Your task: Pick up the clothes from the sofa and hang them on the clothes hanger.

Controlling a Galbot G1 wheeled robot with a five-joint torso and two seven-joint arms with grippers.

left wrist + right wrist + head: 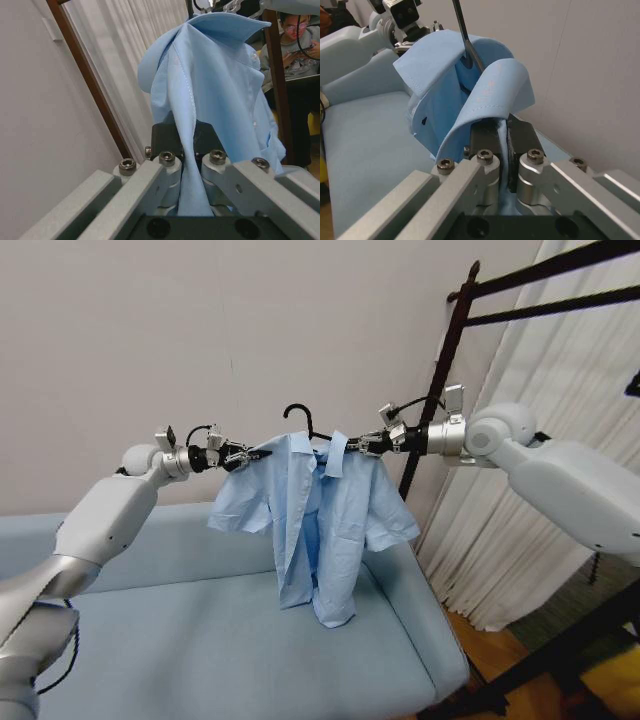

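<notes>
A light blue short-sleeved shirt on a black hanger hangs in the air above the sofa, stretched between my two arms. My left gripper is shut on the shirt's left shoulder; in the left wrist view its fingers pinch the fabric. My right gripper is shut on the right shoulder beside the collar; in the right wrist view its pads clamp the cloth just below the hanger's hook.
A dark clothes rack with horizontal bars stands to the right, in front of white curtains. A plain wall rises behind the sofa. Wooden floor shows beside the sofa's right end.
</notes>
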